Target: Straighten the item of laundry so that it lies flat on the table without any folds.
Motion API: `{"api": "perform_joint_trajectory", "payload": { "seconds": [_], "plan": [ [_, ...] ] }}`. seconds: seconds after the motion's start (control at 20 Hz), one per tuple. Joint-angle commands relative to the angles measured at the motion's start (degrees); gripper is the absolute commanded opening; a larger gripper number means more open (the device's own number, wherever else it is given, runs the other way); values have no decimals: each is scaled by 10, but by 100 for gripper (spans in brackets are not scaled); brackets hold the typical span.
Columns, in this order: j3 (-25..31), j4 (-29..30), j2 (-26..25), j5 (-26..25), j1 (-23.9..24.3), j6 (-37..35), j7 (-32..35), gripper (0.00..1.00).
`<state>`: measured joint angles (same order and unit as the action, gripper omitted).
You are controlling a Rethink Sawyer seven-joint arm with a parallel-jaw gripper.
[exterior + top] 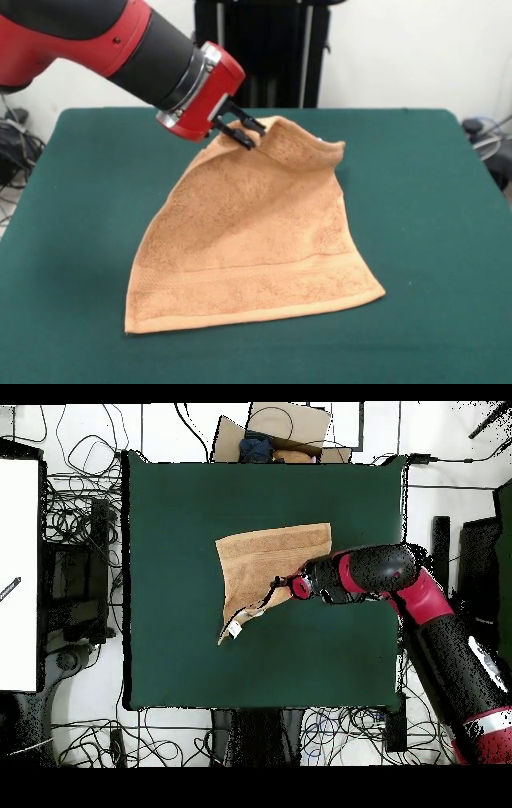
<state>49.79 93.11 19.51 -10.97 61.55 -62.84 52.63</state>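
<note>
Pincer (244, 132) clenched on the towel's (248, 240) far edge, raised off the bench (416, 240) to pull folds out, with the near banded edge lying flat mid-bench.

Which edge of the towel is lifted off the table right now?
The far edge of the towel, pinched in the hand, is raised and bunched. The near edge with the woven band lies flat on the table.
</note>
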Motion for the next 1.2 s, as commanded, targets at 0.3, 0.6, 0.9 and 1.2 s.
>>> {"api": "perform_joint_trajectory", "payload": {
  "seconds": [0.3,0.6,0.9,1.2],
  "plan": [
    [37,11,-40,-36,3,-42,-125,0],
    [37,-7,-51,-45,13,-68,-139,0],
    [24,-62,-64,-59,24,-134,-183,0],
    [22,-95,-70,-67,30,-180,-209,0]
  ]
}}
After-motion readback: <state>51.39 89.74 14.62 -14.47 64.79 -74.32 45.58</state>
